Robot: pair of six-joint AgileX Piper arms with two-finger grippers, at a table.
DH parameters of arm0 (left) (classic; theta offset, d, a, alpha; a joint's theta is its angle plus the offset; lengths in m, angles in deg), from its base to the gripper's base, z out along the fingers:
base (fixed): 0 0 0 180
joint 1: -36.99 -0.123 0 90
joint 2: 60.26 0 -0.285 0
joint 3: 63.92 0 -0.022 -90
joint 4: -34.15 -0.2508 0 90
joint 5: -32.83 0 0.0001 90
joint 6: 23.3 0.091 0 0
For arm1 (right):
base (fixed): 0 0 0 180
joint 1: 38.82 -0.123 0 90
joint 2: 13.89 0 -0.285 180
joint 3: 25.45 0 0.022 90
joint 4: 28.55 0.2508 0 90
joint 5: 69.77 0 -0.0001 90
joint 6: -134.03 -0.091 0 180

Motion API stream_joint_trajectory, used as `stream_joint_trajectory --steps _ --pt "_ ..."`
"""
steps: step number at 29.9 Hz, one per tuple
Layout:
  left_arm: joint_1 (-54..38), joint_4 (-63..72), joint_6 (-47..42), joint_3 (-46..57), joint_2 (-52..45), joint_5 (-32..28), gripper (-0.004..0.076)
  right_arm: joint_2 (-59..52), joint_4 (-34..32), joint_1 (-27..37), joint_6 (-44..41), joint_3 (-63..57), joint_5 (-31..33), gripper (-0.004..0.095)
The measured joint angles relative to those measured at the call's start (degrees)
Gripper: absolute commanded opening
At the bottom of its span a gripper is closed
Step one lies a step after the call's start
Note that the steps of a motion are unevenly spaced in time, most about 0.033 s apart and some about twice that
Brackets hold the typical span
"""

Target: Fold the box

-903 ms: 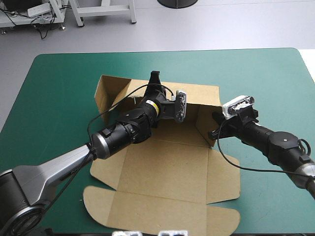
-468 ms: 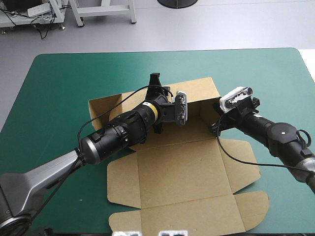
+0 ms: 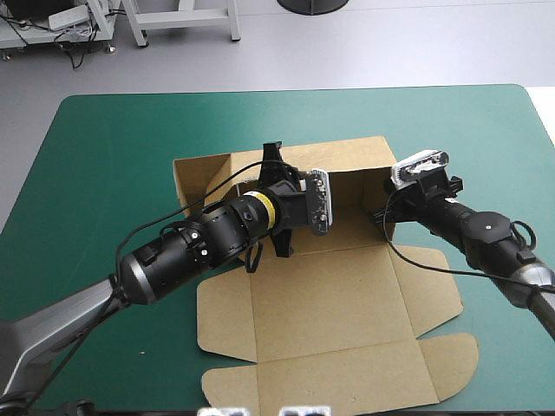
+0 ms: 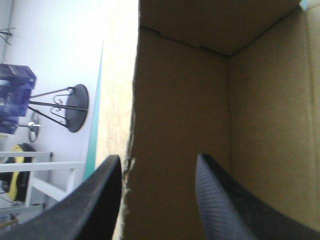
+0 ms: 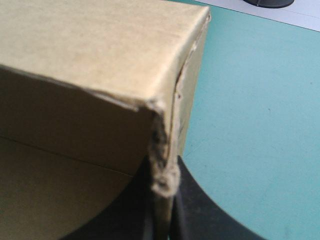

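The brown box (image 3: 329, 295) lies in the middle of the table as an open tray, with its far and side walls raised and its lid (image 3: 347, 381) flat toward the front edge. My left gripper (image 3: 276, 165) stands open at the far wall. In the left wrist view the wall's edge (image 4: 131, 125) rises between its fingers, close to one of them. My right gripper (image 3: 381, 217) is shut on the far-right corner of the box; in the right wrist view that frayed corner (image 5: 162, 175) sits pinched between the fingertips.
The teal-green cover (image 3: 104, 173) shows to the left of, beyond and to the right of the box. The lid's rounded tabs (image 3: 455, 355) reach close to the table's front edge.
The box has turned on the table, its lid swinging toward the right. Both grippers stayed at the far wall and right corner and moved with it. The walls now stand squarer.
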Motion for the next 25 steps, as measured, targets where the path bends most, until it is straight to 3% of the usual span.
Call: stream_joint_trajectory --steps 9,15,20,25 --pt "0.0 15.3 1.1 0.0 -5.9 12.5 0.034 0.3 0.1 0.0 0.0 0.6 0.7 -0.002" --pt "-1.5 16.9 -6.5 -0.1 -10.3 14.4 0.034 0.4 -0.7 0.0 0.0 0.8 1.1 -0.002" --pt "-8.6 17.2 -11.6 -2.7 -12.6 19.7 0.034 0.4 -1.7 0.0 -1.5 0.8 2.2 -0.0019" --pt "-18.4 17.2 -13.5 -3.9 -13.3 22.1 0.034 0.4 -11.5 0.0 -10.4 2.3 5.9 -0.0018"
